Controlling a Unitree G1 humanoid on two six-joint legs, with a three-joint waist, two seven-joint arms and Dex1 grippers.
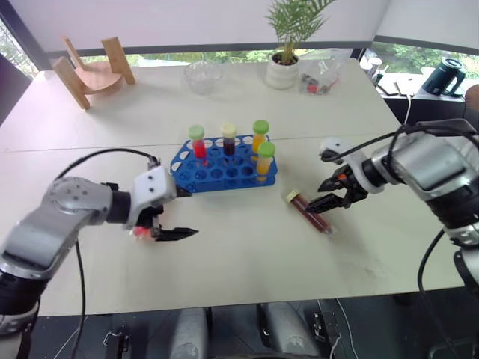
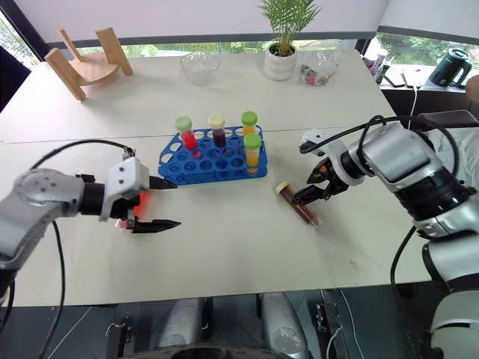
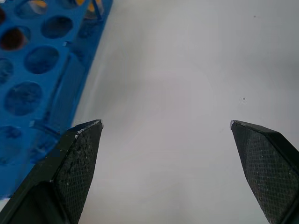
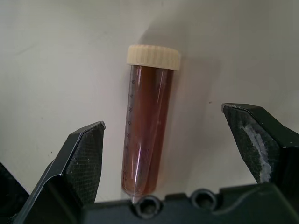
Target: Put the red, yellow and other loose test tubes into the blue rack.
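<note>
Right claw [image 1: 331, 196] spread wide, straddling the brown tube [image 4: 147, 128] lying flat on the table [image 1: 247, 262], cream cap pointing away from the wrist. Gripping nothing, not yet touching glass as far as can be told. Looks like the pickup step: next, probably drop a little, close on the barrel, lift, tip upright, carry over to the rack [image 1: 224, 163] nearby. Already 4 tubes standing in there: red, dark, 2 yellow. Left claw [image 1: 171, 216] also wide open and empty, hovering just beside the rack's near end. Something pinkish-red under that wrist, too hidden to name.
</note>
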